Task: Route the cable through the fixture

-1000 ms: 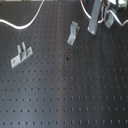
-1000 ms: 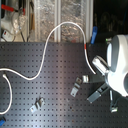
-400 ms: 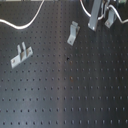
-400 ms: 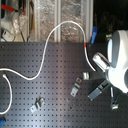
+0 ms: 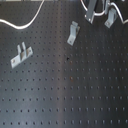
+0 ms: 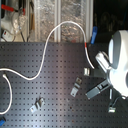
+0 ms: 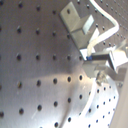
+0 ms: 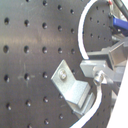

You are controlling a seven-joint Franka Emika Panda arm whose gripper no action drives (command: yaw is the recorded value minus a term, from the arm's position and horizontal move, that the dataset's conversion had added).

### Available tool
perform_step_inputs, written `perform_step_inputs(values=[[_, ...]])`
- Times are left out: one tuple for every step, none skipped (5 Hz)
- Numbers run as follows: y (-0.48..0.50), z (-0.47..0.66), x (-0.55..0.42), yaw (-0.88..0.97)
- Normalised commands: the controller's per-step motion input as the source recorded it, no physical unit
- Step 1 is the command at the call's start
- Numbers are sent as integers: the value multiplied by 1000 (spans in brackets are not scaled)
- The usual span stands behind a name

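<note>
Gripping: jaws closed on cable [image 8: 84, 37] partway along, seen in both wrist views; gripper [image 8: 102, 75] sits just beside fixture [image 8: 75, 90].
Cable: white, runs in loose arcs across bench [image 6: 55, 85] in second exterior view, from left edge up & down to gripper.
Fixture: on bench, near gripper.
Other brackets: wide bracket [image 5: 20, 54] & narrow bracket [image 5: 73, 33], well apart in first exterior view.

Desk [image 5: 75, 95] is a black perforated breadboard, regular hole grid, matte with soft glare patches in both exterior views. In the second exterior view its far edge meets a cluttered backdrop: crinkled silver foil panels [image 6: 67, 15] split by a light vertical post [image 6: 92, 20], plus a jumble of red and white gear [image 6: 12, 17] at the second exterior view's left. Lighting is even and diffuse.
</note>
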Motion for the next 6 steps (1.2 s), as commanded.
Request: perform_step_inputs(values=[[-4, -526, -53, 969], [22, -581, -40, 960], [57, -582, -17, 957], [80, -552, -20, 942], [92, -535, -15, 931], [77, -566, -4, 937]])
